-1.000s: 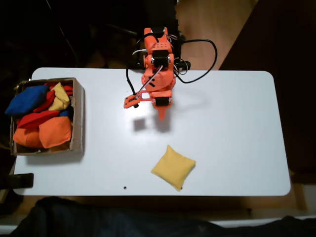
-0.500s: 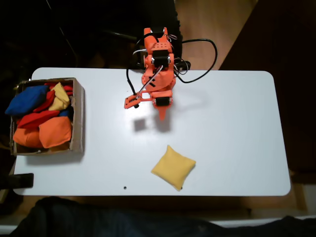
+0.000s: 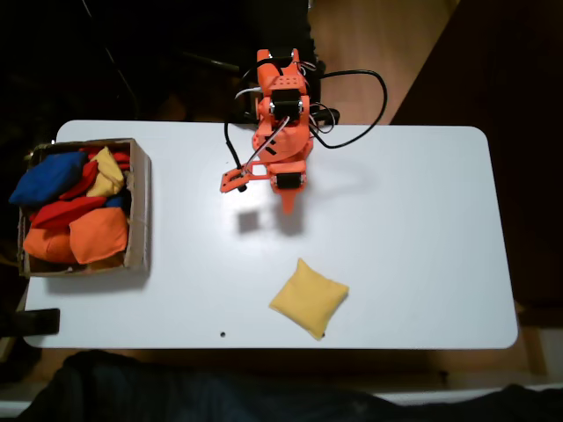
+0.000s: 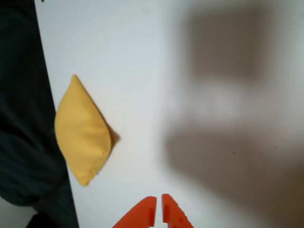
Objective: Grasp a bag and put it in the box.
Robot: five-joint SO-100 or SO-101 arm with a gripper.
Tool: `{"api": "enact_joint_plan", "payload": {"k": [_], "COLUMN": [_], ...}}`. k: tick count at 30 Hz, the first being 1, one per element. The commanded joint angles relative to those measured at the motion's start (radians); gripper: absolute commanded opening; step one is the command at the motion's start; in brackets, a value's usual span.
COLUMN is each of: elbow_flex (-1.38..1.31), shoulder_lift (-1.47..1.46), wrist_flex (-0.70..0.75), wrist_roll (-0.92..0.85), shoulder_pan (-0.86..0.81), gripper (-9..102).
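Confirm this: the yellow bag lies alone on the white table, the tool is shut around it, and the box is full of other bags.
Wrong on the tool: in the wrist view the tool is shut but empty, apart from the yellow bag lying on the table. The box does hold other bags.

No text, label or number can be read anywhere

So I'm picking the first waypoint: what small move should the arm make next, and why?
Probably open the gripper and reach out toward the bag: its jaws look nearly closed, holding nothing, and the bag lies alone on the table, outside the box.
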State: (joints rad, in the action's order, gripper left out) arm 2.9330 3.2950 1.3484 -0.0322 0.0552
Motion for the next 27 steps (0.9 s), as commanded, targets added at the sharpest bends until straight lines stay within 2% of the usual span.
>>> {"api": "enact_joint_plan", "payload": {"k": [1, 12, 27], "elbow_flex": [-0.005, -0.025, -0.17], "shoulder_lift": [0.003, -0.011, -0.186], "wrist_flex": [0.005, 0.005, -0.106], "wrist_roll": [0.003, 0.003, 0.005], "shoulder_pan": [-0.011, -0.028, -0.035], "gripper": [0, 0, 0]}}
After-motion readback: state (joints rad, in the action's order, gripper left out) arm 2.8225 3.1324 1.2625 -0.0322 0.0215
